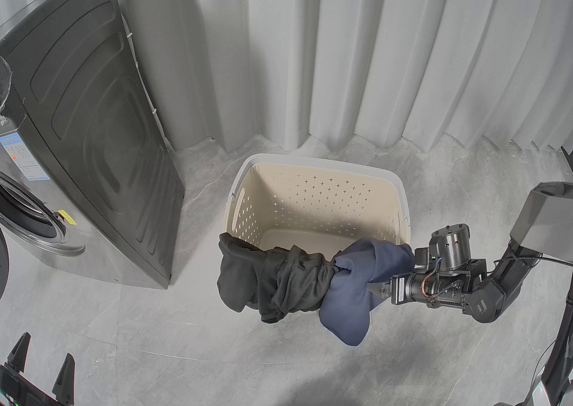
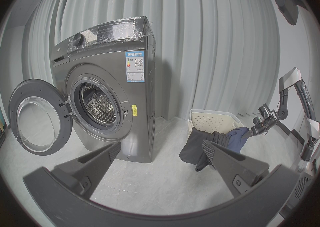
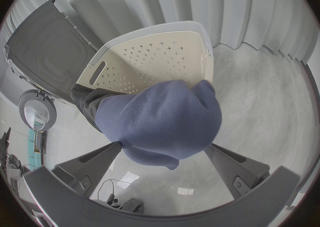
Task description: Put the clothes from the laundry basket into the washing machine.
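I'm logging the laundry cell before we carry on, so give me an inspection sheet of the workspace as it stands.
Surface: grey stone-look floor.
Job's things: laundry basket with a dark garment and a blue garment draped over its near rim; washing machine with its door open.
Clutter: paper scraps on the floor.
Grippers: left pincer open, low, near the machine; right pincer open, against the blue garment.
Cables: white cable down the back edge of the washing machine.
Surroundings: white curtain.

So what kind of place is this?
Probably a laundry corner, maybe a staged one: a front-loading washing machine, a laundry basket draped with clothes, pale curtains all along the back.
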### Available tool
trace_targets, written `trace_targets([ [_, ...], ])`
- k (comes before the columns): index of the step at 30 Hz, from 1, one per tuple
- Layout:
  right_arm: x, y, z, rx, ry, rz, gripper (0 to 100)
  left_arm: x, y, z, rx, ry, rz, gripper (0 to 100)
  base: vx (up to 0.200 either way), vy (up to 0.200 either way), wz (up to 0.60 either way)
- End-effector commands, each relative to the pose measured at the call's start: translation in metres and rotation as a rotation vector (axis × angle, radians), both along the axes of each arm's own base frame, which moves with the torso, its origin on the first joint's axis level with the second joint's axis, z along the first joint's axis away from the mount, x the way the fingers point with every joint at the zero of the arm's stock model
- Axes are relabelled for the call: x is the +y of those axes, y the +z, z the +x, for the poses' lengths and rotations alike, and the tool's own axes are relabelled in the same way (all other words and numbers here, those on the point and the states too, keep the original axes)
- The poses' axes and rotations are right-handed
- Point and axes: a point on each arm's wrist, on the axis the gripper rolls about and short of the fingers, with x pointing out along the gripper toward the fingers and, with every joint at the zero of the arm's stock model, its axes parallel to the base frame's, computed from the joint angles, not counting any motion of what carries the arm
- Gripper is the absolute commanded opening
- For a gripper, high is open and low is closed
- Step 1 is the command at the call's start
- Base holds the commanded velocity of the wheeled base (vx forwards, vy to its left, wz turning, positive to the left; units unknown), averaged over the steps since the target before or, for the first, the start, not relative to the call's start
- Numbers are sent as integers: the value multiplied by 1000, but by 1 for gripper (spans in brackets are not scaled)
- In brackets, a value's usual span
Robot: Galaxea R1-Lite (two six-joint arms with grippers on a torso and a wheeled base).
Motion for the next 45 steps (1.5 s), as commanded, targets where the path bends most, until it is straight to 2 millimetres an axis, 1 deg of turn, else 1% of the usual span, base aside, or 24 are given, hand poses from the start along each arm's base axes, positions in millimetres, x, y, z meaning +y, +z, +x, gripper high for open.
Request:
trace_targets([
  [1,3,-5,7,1,-1,2,100,0,-5,0,2,0,0,100,0,0,0],
  [4,5,-4,10,-6,0,8,100,0,-5,0,1,-1,0,100,0,0,0],
  [5,5,-4,10,-8,0,9,0,0,-5,0,2,-1,0,100,0,0,0],
  [13,2,-3,9,-35,1,19,0,0,-5,0,2,-1,-2,100,0,0,0],
  [17,-2,-2,-2,-41,10,19,0,0,-5,0,2,0,-2,100,0,0,0],
  [21,-8,10,-18,-83,17,30,0,0,-5,0,2,-1,-2,100,0,0,0],
  [25,-13,38,-38,-168,31,66,0,0,-5,0,2,-1,-2,100,0,0,0],
  [27,-11,55,-49,-213,55,97,0,0,-5,0,2,0,-2,100,0,0,0],
  [28,-11,55,-49,-213,55,97,0,0,-5,0,2,0,-2,100,0,0,0],
  [29,-8,72,-62,-261,85,130,0,0,-5,0,2,0,-2,100,0,0,0],
  [33,-10,101,-78,-361,102,174,0,0,-5,0,2,0,-2,100,0,0,0],
  [35,-11,119,-90,-429,120,207,0,0,-5,0,2,0,-2,100,0,0,0],
  [36,-11,123,-92,-441,125,214,0,0,-5,0,2,0,-2,100,0,0,0],
  [37,-12,132,-99,-477,136,232,0,0,-5,0,2,0,0,100,0,0,0],
  [40,-13,148,-112,-545,159,265,0,0,-5,0,3,3,11,100,0,0,0],
  [41,-14,158,-117,-583,168,285,0,0,-5,0,4,3,11,100,0,0,0],
  [45,-12,184,-130,-684,215,324,0,0,-5,0,1,0,7,100,0,0,0],
])
